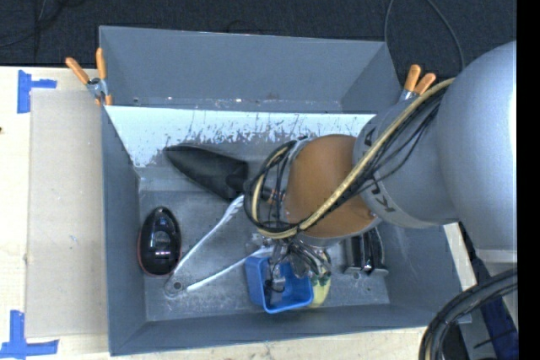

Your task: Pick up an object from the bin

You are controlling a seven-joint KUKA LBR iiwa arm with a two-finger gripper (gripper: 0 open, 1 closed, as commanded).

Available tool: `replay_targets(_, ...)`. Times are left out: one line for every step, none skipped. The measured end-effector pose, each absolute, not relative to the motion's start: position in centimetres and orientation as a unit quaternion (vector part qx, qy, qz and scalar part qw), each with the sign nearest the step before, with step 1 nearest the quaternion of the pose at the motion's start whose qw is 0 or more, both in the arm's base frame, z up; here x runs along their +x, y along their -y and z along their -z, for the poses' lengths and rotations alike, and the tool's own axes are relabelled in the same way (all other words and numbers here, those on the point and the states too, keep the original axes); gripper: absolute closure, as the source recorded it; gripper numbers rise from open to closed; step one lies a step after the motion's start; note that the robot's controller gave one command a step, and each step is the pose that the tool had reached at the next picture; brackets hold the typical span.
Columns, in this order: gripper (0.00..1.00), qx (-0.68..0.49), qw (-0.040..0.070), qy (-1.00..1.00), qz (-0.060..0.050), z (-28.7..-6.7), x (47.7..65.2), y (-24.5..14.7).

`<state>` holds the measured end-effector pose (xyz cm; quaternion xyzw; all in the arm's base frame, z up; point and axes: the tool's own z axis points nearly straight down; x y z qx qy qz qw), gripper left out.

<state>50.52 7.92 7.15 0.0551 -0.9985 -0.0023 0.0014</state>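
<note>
Several small things lie on the floor of the grey metal bin (pixel 245 88), and the gripper (pixel 283 270) is down at the front, right over a small blue plastic tub (pixel 295 294) standing close to the bin's near wall. Whether the gripper is wide or narrow I cannot tell (the wrist and its cables hide most of it), so I would not call the tub held.

A yellow scrap (pixel 321 292) sits against the tub's right side. One arm of a pair of metal tongs (pixel 207 244) ends just beside the tub's left edge. A black and chrome piece (pixel 364 253) lies near on the right. A black computer mouse (pixel 159 242) and a black wedge-shaped thing (pixel 205 166) lie well apart to the left.

The main risk, as I judge it, is the tub's thin wall. If only one rim is pinched, the tub could tilt and slip out on the way up. A close set too far left could catch the tongs' tip and drag them along. The yellow scrap may ride up with the tub and drop off. The near wall also leaves little room for the tub to shift without jamming.
</note>
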Motion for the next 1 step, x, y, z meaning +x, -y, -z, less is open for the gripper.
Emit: replay_targets(1.0, 0.055, 0.001, 0.998, 0.002, -8.06, 50.51, -7.91)
